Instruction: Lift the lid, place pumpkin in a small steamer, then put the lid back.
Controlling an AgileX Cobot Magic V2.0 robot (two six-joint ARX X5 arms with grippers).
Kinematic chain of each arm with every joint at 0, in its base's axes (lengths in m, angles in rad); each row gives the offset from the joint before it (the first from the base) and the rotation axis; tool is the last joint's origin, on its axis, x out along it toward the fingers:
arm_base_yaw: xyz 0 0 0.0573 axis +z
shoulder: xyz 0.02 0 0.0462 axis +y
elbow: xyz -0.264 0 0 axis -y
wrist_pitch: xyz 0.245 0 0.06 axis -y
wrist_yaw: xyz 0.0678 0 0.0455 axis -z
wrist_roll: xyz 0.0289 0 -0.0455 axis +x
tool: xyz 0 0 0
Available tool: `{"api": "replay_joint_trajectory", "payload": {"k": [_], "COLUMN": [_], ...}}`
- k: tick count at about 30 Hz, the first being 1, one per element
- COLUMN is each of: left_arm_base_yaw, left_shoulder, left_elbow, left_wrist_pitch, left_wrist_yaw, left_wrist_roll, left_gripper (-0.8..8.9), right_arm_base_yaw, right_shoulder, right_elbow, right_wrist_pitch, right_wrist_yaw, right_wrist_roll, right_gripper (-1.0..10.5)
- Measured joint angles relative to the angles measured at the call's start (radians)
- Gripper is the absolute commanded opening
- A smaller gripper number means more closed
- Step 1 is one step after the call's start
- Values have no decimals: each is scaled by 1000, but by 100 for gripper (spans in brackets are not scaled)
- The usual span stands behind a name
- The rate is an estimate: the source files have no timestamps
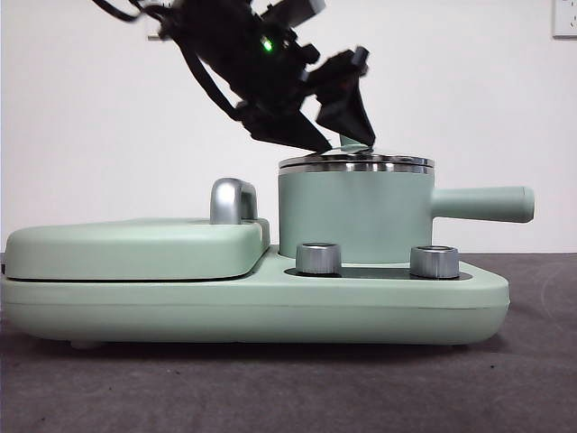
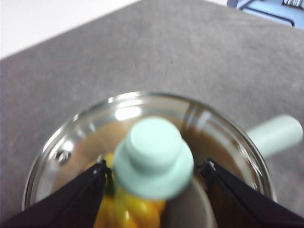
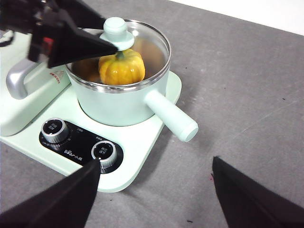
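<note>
- Over the mint-green cylindrical steamer pot point(image 3: 121, 102), your left gripper point(image 2: 153, 166) straddles the glass lid's point(image 2: 85, 137) knob, jaws apart, yellow-orange ribbed pumpkin point(image 3: 121, 67) inside.
- Retreat crookedly and you'll likely drag that lid askew.
- Your right gripper point(image 3: 154, 190) waits, spread wide.

Black wedge-jawed tool point(image 1: 347, 135), green indicator light, black cables

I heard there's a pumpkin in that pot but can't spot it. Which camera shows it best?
The right wrist view: the pumpkin sits whole inside the small steamer, seen through the glass lid. The left wrist view shows only blurred yellow beneath the lid's knob. The front view hides it behind the pot wall.
</note>
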Motion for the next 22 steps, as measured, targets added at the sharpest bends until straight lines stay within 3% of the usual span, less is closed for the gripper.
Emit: {"api": "replay_joint_trajectory", "payload": {"k": [2, 7, 16, 22], "left_arm_base_yaw": [0, 0, 8, 30], "left_shoulder": [-28, -126, -317, -433], "left_elbow": [0, 0, -1, -78], "left_wrist_pitch": [-64, -246, -479, -521], "left_wrist_yaw": [0, 1, 2, 1], "left_wrist_roll": [-15, -80, -111, -124], "left_gripper": [272, 271, 272, 272], "right_arm_base_yaw": [0, 0, 0, 0], "right_shoulder": [0, 1, 95, 210], "right_elbow": [0, 0, 0, 0], "right_wrist_pitch": [0, 0, 42, 137], "right_wrist_yaw": [0, -10, -111, -178], "right_wrist_roll": [0, 0, 0, 0], "right_gripper": [361, 362, 362, 362]}}
